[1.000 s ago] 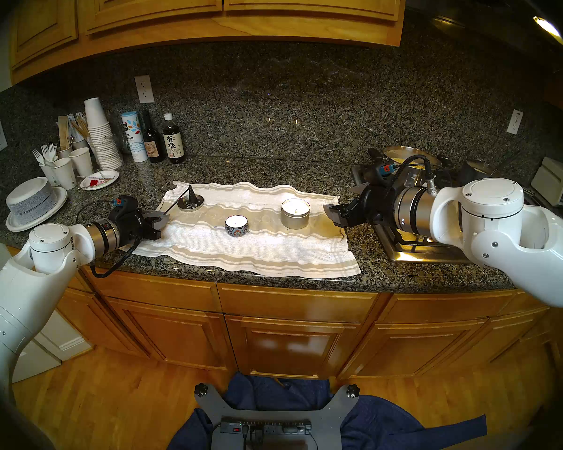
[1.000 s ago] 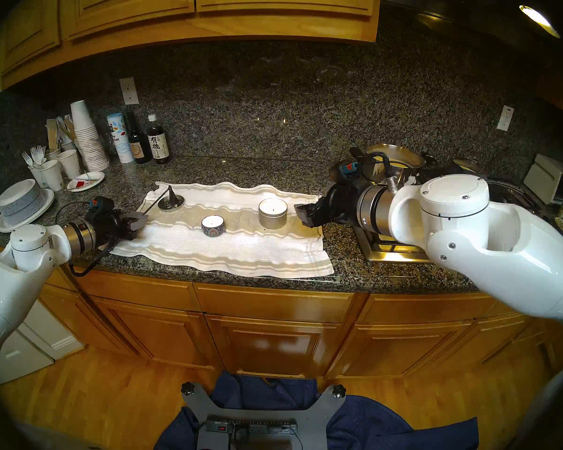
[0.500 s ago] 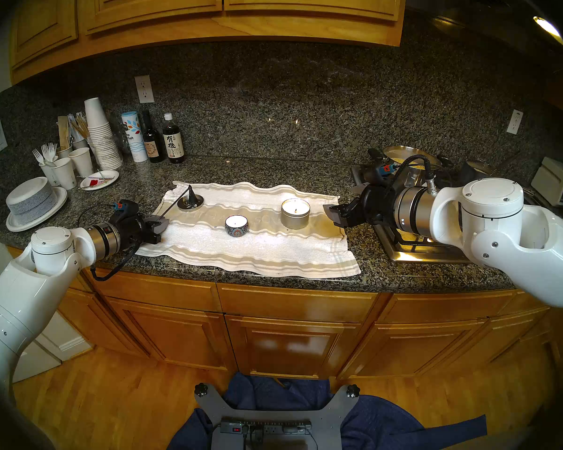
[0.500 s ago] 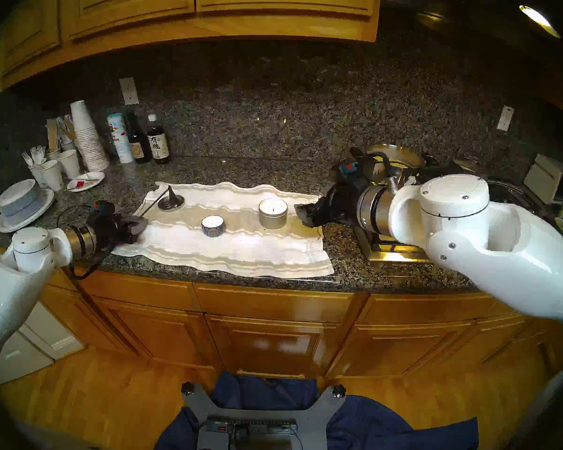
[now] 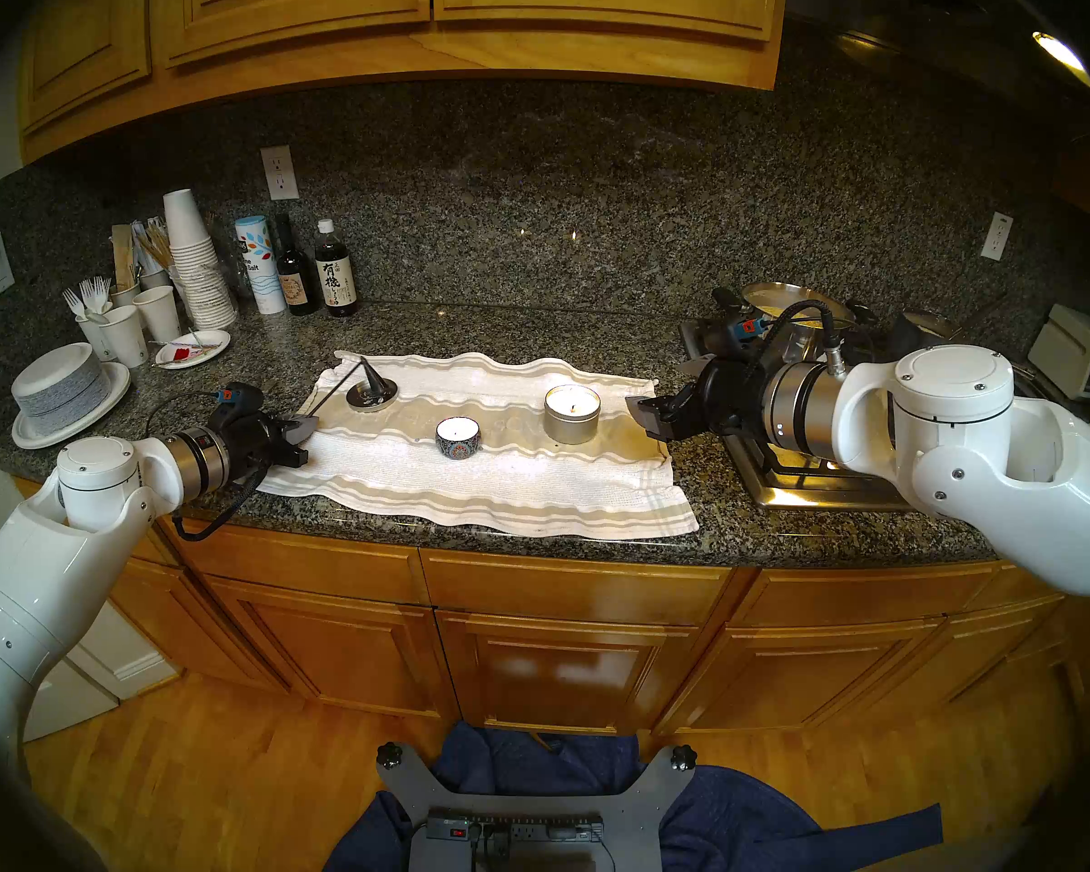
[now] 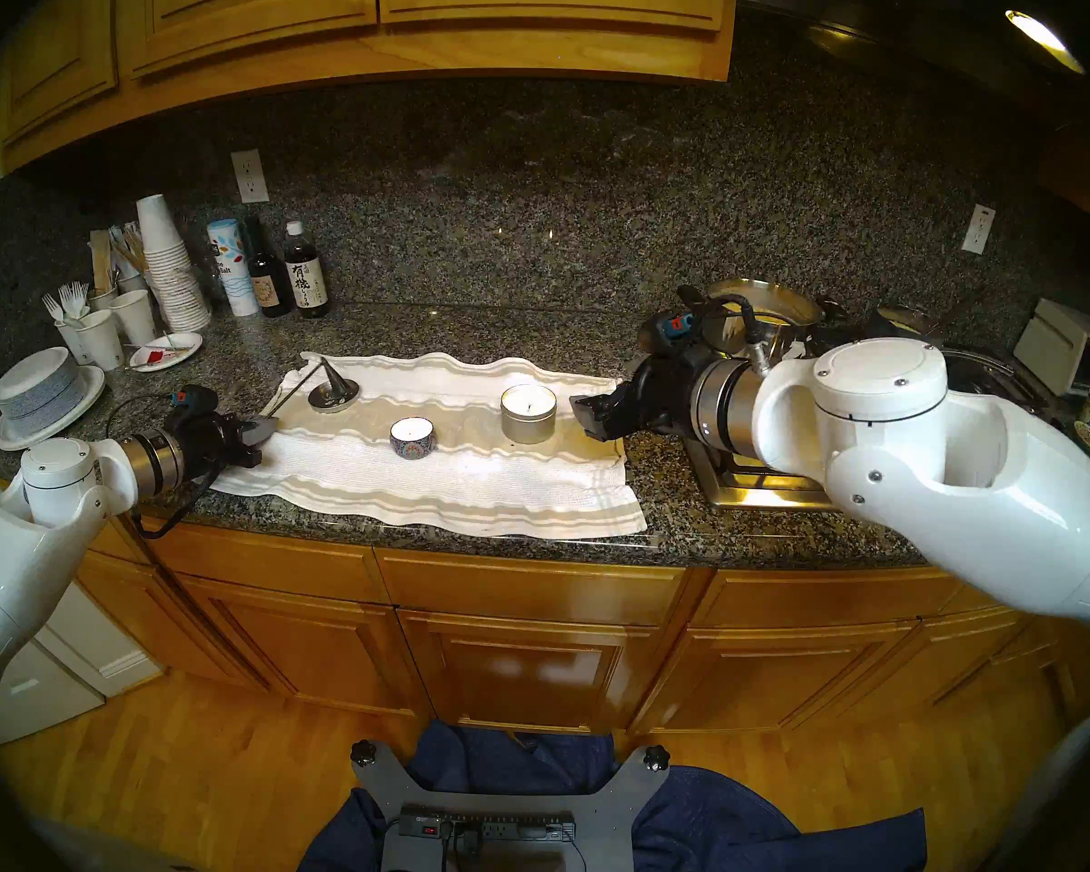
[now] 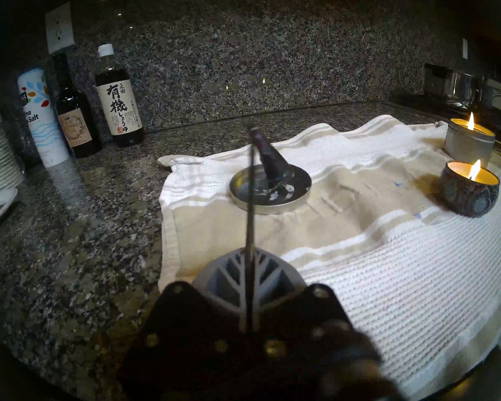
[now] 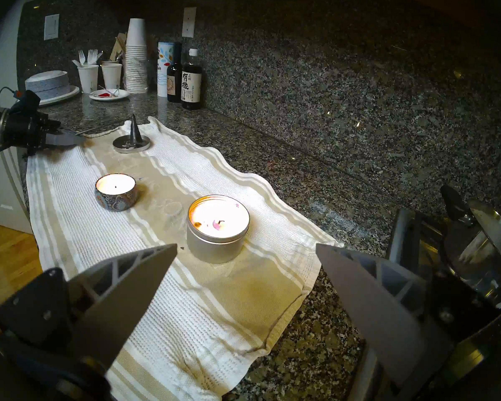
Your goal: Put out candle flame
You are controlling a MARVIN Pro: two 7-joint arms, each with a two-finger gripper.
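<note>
Two candles burn on a white striped towel point(image 5: 479, 474): a small patterned-tin candle point(image 5: 458, 438) point(image 7: 469, 192) and a larger silver-tin candle point(image 5: 572, 413) point(image 8: 217, 229). A dark cone-shaped snuffer point(image 5: 369, 373) point(image 7: 268, 157) stands tilted on a round metal lid point(image 5: 372, 399) at the towel's back left. Its thin handle point(image 7: 250, 218) runs toward me. My left gripper point(image 5: 308, 425) point(image 7: 250, 255) is shut on the end of that handle. My right gripper point(image 5: 646, 418) point(image 8: 246, 247) hangs open and empty just right of the silver tin.
Bottles point(image 5: 336, 273), a salt canister point(image 5: 259, 266), paper cups point(image 5: 193, 266) and stacked plates point(image 5: 64, 392) crowd the counter's back left. A stove with a steel pot point(image 5: 794, 311) lies behind my right wrist. The counter's front edge point(image 5: 467, 540) is near the towel.
My left gripper has closed on the snuffer's handle and drawn back slightly to the left. The cone now leans a little on the lid. The right arm has not moved.
</note>
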